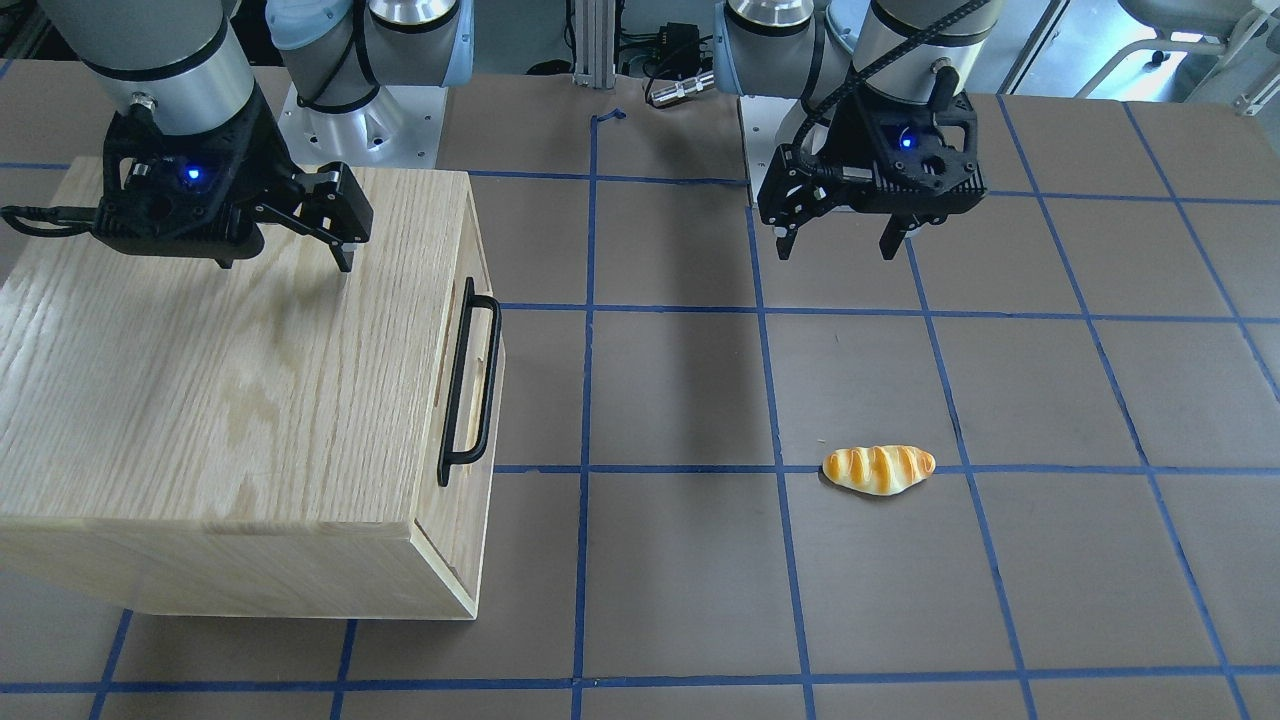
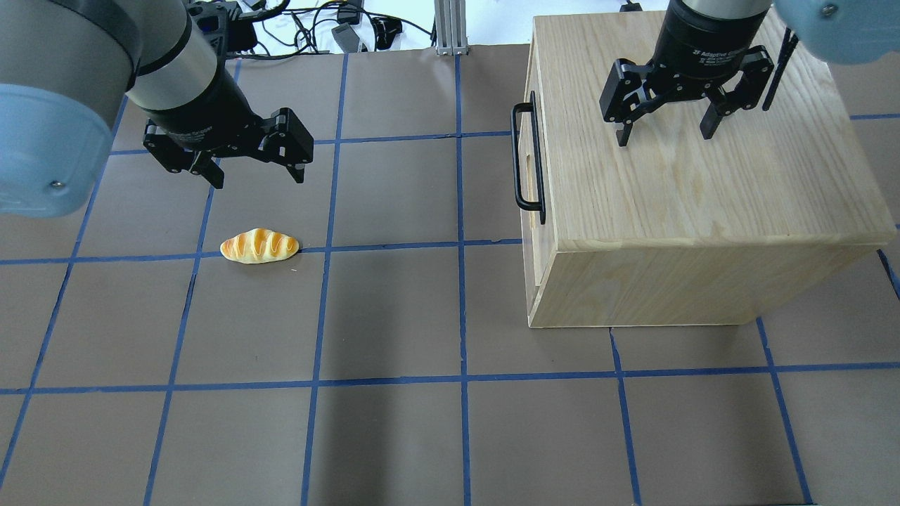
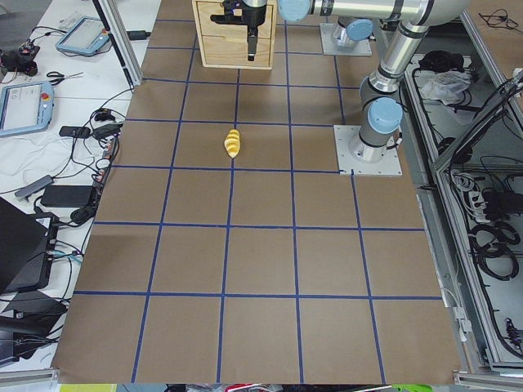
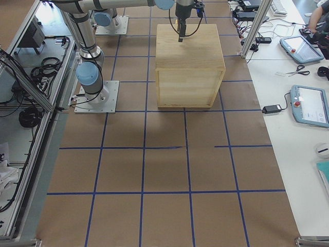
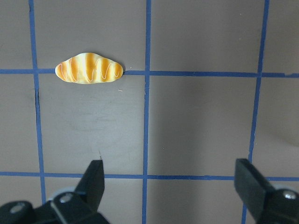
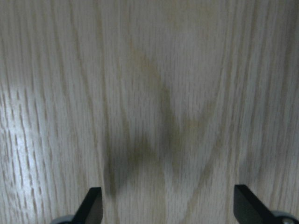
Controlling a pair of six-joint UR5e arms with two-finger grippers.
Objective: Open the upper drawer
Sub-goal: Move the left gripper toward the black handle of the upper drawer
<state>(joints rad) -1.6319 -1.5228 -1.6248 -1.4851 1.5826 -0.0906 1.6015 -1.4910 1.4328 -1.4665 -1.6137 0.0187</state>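
The upper drawer (image 1: 476, 380) sits shut in the oak cabinet (image 1: 200, 380), its front flush. Its long black bar handle (image 1: 491, 390) faces the middle of the table. It also shows in the overhead view (image 2: 529, 161) with its handle (image 2: 517, 161). My right gripper (image 2: 664, 133) hangs open and empty just above the cabinet top (image 2: 689, 183), back from the handle; the right wrist view shows its fingers (image 6: 91, 207) over bare oak. My left gripper (image 2: 258, 179) is open and empty over the table, far from the cabinet.
A toy bread roll (image 2: 259, 246) lies on the brown mat just in front of the left gripper; it also shows in the left wrist view (image 5: 88, 68). Blue tape lines grid the mat. The arm bases (image 1: 360, 110) stand behind.
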